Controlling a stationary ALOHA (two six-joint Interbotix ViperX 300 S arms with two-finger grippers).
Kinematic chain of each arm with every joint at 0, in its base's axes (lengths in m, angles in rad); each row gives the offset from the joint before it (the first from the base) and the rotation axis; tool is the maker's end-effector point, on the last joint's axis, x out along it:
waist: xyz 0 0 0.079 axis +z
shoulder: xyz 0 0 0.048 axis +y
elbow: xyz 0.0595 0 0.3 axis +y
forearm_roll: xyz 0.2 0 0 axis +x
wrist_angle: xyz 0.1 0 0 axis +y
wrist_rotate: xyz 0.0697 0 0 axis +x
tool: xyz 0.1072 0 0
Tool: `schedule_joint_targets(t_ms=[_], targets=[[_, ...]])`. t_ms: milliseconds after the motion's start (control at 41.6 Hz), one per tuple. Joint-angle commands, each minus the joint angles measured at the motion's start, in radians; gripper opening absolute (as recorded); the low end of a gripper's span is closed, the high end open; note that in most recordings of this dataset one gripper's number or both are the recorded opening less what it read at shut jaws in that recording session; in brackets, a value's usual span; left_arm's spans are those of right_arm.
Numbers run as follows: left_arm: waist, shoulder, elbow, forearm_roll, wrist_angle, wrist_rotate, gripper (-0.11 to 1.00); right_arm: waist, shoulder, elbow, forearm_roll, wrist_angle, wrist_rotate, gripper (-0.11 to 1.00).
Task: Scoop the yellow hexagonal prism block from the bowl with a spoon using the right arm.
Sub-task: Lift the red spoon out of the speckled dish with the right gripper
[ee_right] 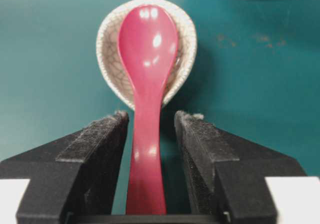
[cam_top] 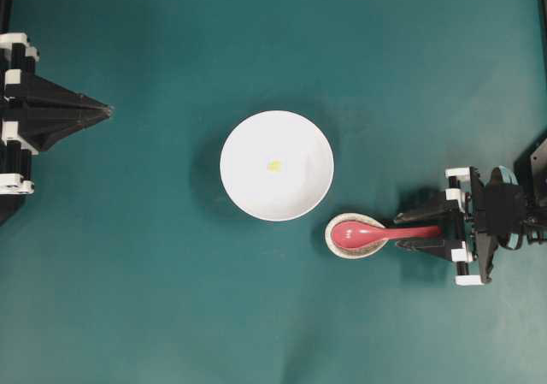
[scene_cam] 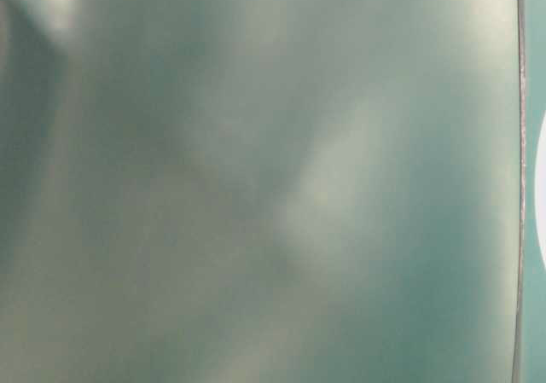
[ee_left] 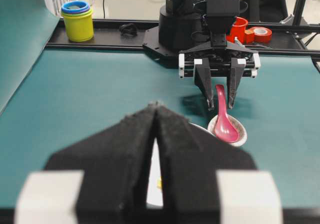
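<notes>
The white bowl [cam_top: 276, 166] holds the yellow block [cam_top: 273, 166] near its middle. Beside it, the pink spoon [ee_right: 146, 84] lies in its speckled rest [ee_right: 186, 49] — the right gripper [ee_right: 150, 134] straddles the handle (jaws apart, gripping nothing).

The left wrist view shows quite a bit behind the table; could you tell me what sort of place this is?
Probably a robotics lab bench: a teal mat, a fixed black arm base at its far edge, and stacked cups and tape rolls on the rail behind.

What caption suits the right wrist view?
Open right gripper straddles the pink spoon's handle above its speckled rest.
</notes>
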Motion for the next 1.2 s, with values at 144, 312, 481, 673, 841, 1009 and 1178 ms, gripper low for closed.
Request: schedule_joint_targets(t_ms=[144, 312, 481, 673, 841, 1009, 1178], targets=[[0.003, 0.009, -0.018, 0.003, -0.006, 0.000, -0.01, 0.003, -0.011, -0.008, 0.002, -0.017, -0.014, 0.42], [0.003, 0.009, -0.020, 0.002, -0.006, 0.000, -0.01, 0.003, -0.011, -0.011, 0.002, -0.018, -0.014, 0.35], [0.003, 0.009, -0.020, 0.002, -0.006, 0.000, -0.01, 0.005, -0.018, -0.012, 0.002, -0.018, -0.014, 0.24], [0.003, 0.009, -0.020, 0.002, -0.006, -0.002, -0.01, 0.003, -0.072, -0.011, 0.002, -0.014, -0.015, 0.24], [0.005, 0.009, -0.020, 0.002, -0.006, -0.002, -0.01, 0.000, -0.161, -0.003, 0.002, 0.011, -0.020, 0.24], [0.003, 0.011, -0.020, 0.002, -0.006, -0.003, -0.01, -0.032, -0.284, 0.000, 0.002, 0.106, -0.043, 0.24], [0.003, 0.009, -0.020, 0.003, -0.006, -0.005, -0.01, -0.095, -0.448, -0.021, 0.002, 0.290, -0.115, 0.24]])
